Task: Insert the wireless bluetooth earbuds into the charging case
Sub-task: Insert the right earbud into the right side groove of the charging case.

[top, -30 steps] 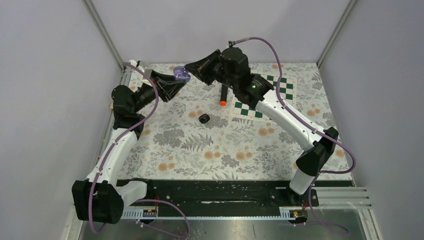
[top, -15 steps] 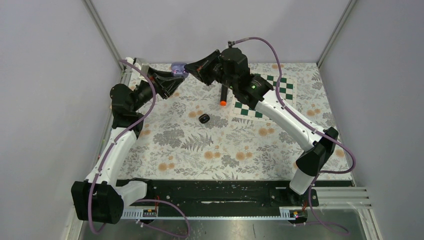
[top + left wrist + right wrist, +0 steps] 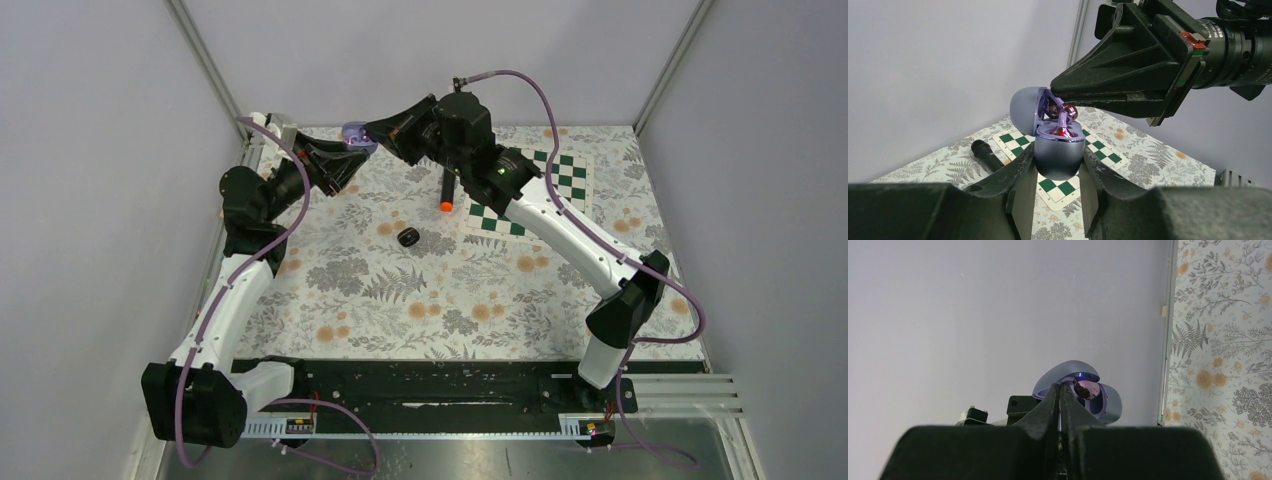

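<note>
My left gripper (image 3: pixel 349 150) (image 3: pixel 1058 152) is shut on the lilac charging case (image 3: pixel 355 133) (image 3: pixel 1058 161), held in the air at the back left with its lid open. One shiny purple earbud (image 3: pixel 1062 132) sits in a well. A second earbud (image 3: pixel 1070 111) (image 3: pixel 1087 388) rests at the case's mouth. My right gripper (image 3: pixel 372 130) (image 3: pixel 1060 386) has its jaws together, and its tips (image 3: pixel 1054 93) are at the open case right beside that earbud. The case (image 3: pixel 1109 405) shows behind the tips in the right wrist view.
A black microphone with an orange end (image 3: pixel 447 188) (image 3: pixel 985 152) lies on the floral mat by the checkerboard patch (image 3: pixel 562 180). A small black case (image 3: pixel 408 237) lies mid-mat. The back wall and a corner post stand close behind both grippers.
The left gripper has lifted the case up and back toward the wall. The right gripper has followed, keeping its tips at the case's opening.
</note>
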### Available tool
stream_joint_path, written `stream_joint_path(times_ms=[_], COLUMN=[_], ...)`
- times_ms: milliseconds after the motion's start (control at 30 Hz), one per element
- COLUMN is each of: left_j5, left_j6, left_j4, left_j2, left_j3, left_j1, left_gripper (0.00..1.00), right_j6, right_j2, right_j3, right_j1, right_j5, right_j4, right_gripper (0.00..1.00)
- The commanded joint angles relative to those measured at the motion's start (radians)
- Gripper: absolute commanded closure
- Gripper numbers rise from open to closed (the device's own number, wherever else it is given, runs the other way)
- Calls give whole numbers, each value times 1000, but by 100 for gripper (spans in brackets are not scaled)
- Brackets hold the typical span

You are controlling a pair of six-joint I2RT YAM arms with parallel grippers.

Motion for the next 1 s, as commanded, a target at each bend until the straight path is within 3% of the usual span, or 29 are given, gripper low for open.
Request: stream_joint_path(times_ms=[0, 967], left_j5=[-42, -42], left_j6=[-14, -15], left_j4=[43, 39], left_j2=[-4, -19], left_j3=[55, 57], left_j1=[-6, -10], left_gripper=[100, 100], right_j6=[-17, -73], right_j2=[1, 28], right_j3=[41, 53], right_j1=[17, 47], right_j5=[37, 151], right_j4=[34, 24], right_gripper=[100, 100])
